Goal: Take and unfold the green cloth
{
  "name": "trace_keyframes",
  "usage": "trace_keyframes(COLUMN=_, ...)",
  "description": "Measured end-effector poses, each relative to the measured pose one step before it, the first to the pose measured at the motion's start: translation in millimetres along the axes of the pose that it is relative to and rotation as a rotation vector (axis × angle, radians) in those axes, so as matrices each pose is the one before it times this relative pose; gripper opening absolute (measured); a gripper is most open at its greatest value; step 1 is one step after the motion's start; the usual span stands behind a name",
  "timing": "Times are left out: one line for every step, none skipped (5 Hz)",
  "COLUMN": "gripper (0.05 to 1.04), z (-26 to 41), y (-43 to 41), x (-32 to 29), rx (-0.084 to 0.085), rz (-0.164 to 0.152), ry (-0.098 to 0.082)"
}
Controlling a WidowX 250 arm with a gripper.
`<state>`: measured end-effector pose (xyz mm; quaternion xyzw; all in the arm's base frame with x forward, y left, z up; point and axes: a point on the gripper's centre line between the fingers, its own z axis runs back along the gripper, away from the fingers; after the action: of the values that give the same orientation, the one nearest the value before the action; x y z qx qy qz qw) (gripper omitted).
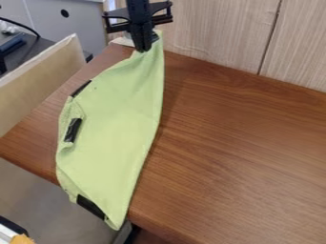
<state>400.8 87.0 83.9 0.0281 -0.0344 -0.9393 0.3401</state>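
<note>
The black gripper [144, 46] hangs at the upper left of the table, its fingers shut on the top corner of the green cloth [117, 128]. From that raised corner the cloth stretches down along the table's left side, its lower tip hanging past the front edge. Black patches show along its left border, where part of the fabric is folded over. The right border runs nearly smooth from the gripper to the lower tip.
The brown wooden table [235, 157] extends to the right of the cloth. Behind it stands a pale wood-grain wall [216, 33]. A beige board [41, 78] rises at the left edge, with dark equipment beyond it.
</note>
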Motion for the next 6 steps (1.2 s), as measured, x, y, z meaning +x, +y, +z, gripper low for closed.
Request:
trace_keyframes(gripper=0.056, z=-23.15, y=3.94, x=-11.21, rx=-0.0337, rz=0.0140, ry=-0.0131)
trace_keyframes(gripper=0.078, z=-18.28, y=2.42, x=0.83, rx=-0.0414, rz=-0.0031, ry=-0.0170)
trace_keyframes(gripper=0.228, z=-3.88, y=-2.19, x=-0.45, rx=-0.0197, rz=0.0154, ry=0.0003)
trace_keyframes(gripper=0.484, z=-0.71, y=1.14, x=0.65, rx=0.0008, rz=0.0015, ry=0.0014)
trace_keyframes(gripper=0.801, z=-2.86, y=-0.33, x=3.24, rx=-0.0061, rz=-0.0078, ry=-0.0106)
trace_keyframes(gripper=1.008, z=-1.80, y=-1.22, x=2.29, rx=-0.0022, rz=-0.0001, ry=-0.0129)
